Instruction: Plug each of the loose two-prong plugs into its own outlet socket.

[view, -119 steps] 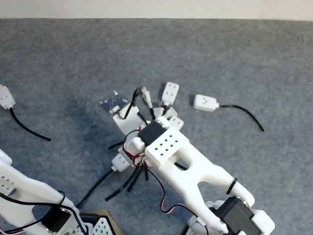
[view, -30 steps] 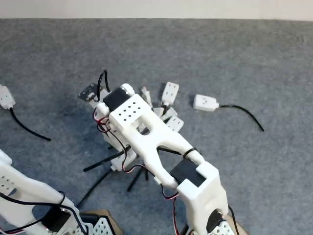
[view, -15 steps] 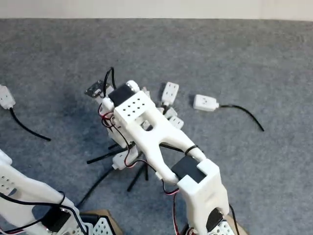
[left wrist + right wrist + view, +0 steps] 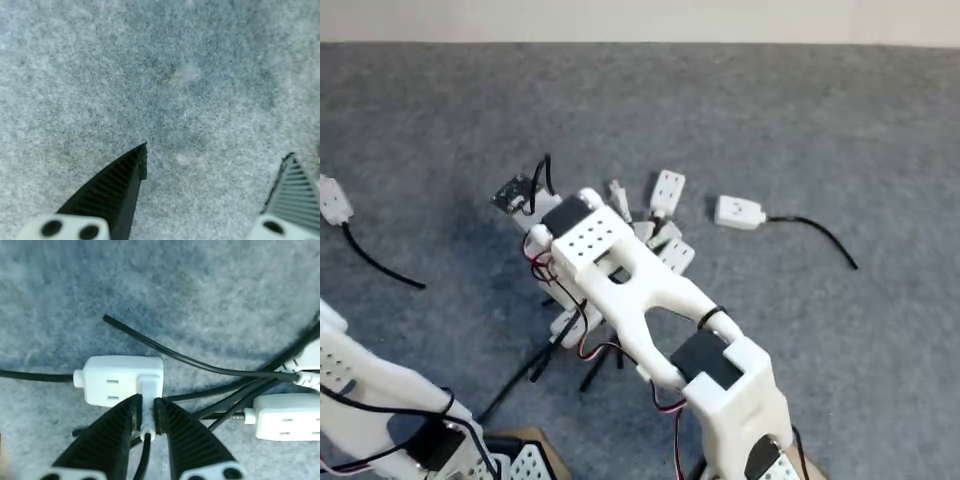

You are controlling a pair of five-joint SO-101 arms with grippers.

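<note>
Your right gripper point(image 4: 147, 402) is pinched shut on a white plug point(image 4: 151, 385) touching the end of one socket point(image 4: 112, 381). A second socket point(image 4: 287, 422) is near. High view: at least four sockets point(image 4: 739, 210) on carpet point(image 4: 820, 120). Your left gripper point(image 4: 216, 155) gapes wide, holding nothing. The right arm point(image 4: 640, 285) has swung left since four seconds back.

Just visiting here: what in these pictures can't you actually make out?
- High view: the right arm covers the plug held in its jaws and much of the black cables.
- Right wrist view: the plug meets an outlet socket, but its prongs are hidden, so how deep it sits is unclear.
- Right wrist view: a second socket is cut off by the picture's edge.
- High view: the far-left socket is cut by the edge.
</note>
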